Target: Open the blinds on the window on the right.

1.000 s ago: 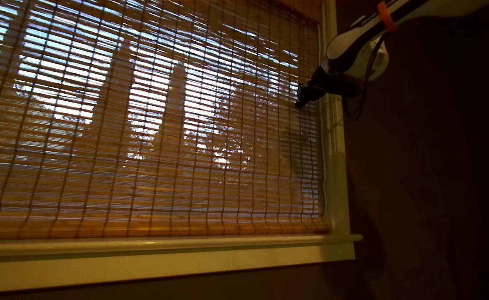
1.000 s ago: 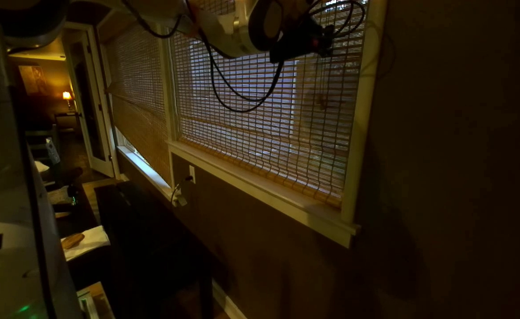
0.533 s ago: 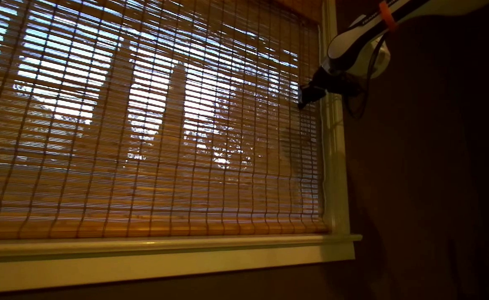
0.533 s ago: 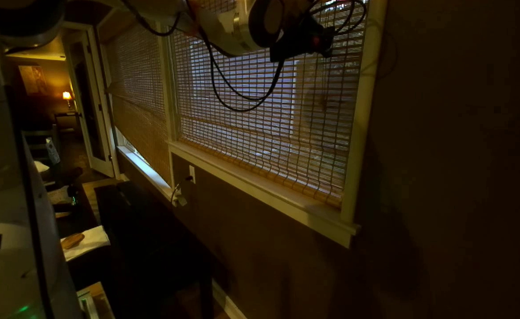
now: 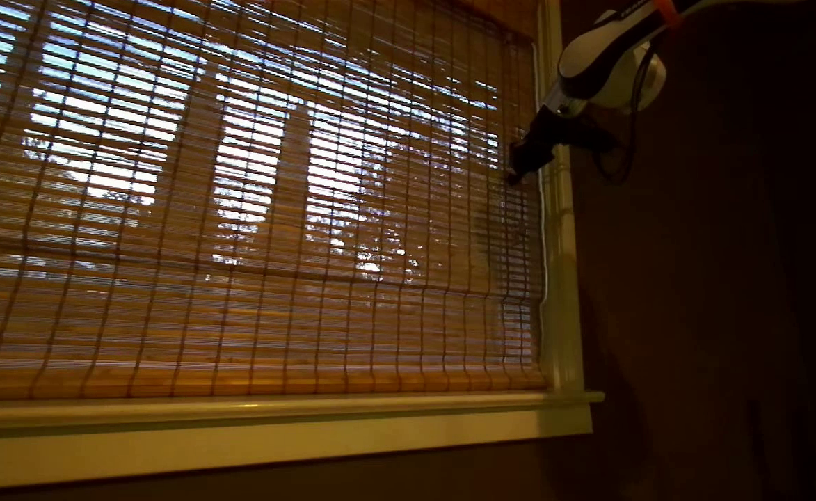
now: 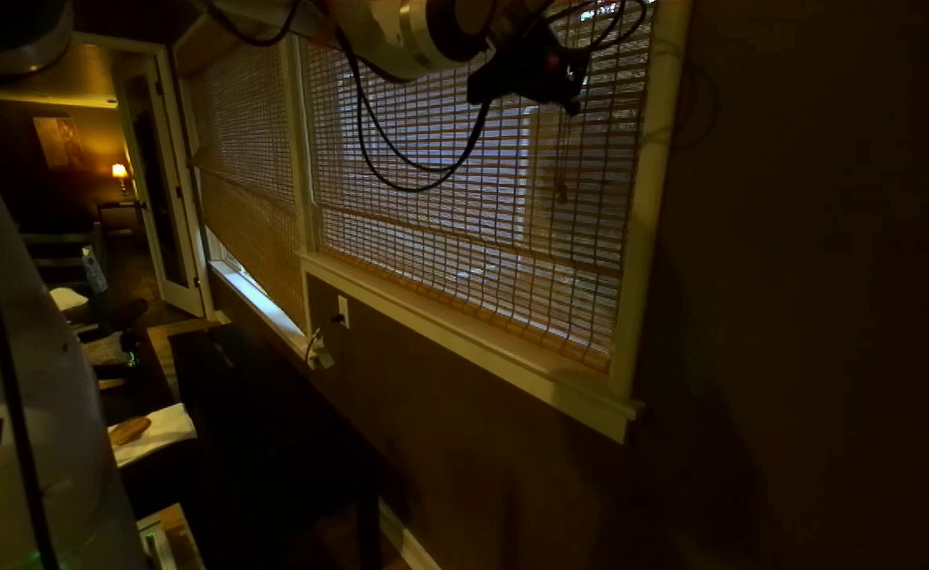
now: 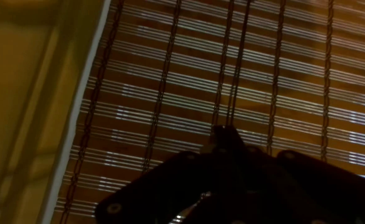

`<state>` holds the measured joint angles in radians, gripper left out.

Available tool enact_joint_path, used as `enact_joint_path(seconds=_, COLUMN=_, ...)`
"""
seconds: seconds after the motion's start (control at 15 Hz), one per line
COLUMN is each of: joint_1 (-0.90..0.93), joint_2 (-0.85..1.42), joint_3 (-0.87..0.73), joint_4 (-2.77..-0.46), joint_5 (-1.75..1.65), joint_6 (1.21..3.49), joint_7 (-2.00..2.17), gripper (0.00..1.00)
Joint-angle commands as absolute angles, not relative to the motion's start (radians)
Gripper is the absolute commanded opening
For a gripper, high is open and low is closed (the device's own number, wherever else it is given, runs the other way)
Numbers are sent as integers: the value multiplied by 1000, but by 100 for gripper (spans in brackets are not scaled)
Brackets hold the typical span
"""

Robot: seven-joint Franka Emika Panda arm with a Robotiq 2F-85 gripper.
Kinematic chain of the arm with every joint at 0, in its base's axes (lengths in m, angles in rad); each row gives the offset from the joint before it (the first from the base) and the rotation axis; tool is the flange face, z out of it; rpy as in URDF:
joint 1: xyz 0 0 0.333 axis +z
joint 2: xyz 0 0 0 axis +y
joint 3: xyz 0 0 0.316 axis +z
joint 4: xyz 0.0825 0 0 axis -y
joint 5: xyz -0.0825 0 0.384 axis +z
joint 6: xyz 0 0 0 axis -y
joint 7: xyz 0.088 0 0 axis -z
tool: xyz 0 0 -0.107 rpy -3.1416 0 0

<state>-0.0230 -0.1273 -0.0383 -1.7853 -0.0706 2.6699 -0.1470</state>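
Note:
The blinds are woven orange-brown slats and hang down over the window, whose cream frame and sill show in an exterior view. Their bottom edge is at the sill. A dark horizontal line crosses their lower part. My gripper is in front of the blinds near their upper right side. In the wrist view the gripper has its fingers together, and a thin dark double cord runs down into the fingertips. In an exterior view a cord end with a small tassel hangs below the gripper.
A neighbouring window has a partly raised blind. A dark table or bench stands below the windows. An outlet with a plugged cord is on the brown wall. The arm's black cable loops in front of the blinds.
My gripper has moved a little right and down in an exterior view. The hanging tassel has moved down and left. A dark horizontal line across the lower blinds now shows clearly.

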Motion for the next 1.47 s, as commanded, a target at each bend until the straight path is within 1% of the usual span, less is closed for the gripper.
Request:
enact_joint_path(seconds=0.0, joint_1=-22, joint_2=-207, joint_3=-41, joint_4=-1893, joint_5=-70, joint_6=2554, joint_7=-167, gripper=4)
enact_joint_path(seconds=0.2, joint_1=-24, joint_2=-247, joint_3=-38, joint_4=-1971, joint_5=-80, joint_6=2508, joint_7=-154, gripper=4)
enact_joint_path(seconds=0.73, joint_1=-38, joint_2=-376, joint_3=-25, joint_4=-2164, joint_5=-121, joint_6=2537, joint_7=-108, gripper=3)
enact_joint_path(seconds=1.13, joint_1=-39, joint_2=-454, joint_3=-46, joint_4=-2313, joint_5=-105, joint_6=2613, joint_7=-129, gripper=4)
enact_joint_path(seconds=1.27, joint_1=-44, joint_2=-456, joint_3=-57, joint_4=-2374, joint_5=-102, joint_6=2614, joint_7=-135, gripper=4)
enact_joint_path(seconds=1.4, joint_1=-55, joint_2=-450, joint_3=-66, joint_4=-2430, joint_5=-107, joint_6=2662, joint_7=-133, gripper=4)
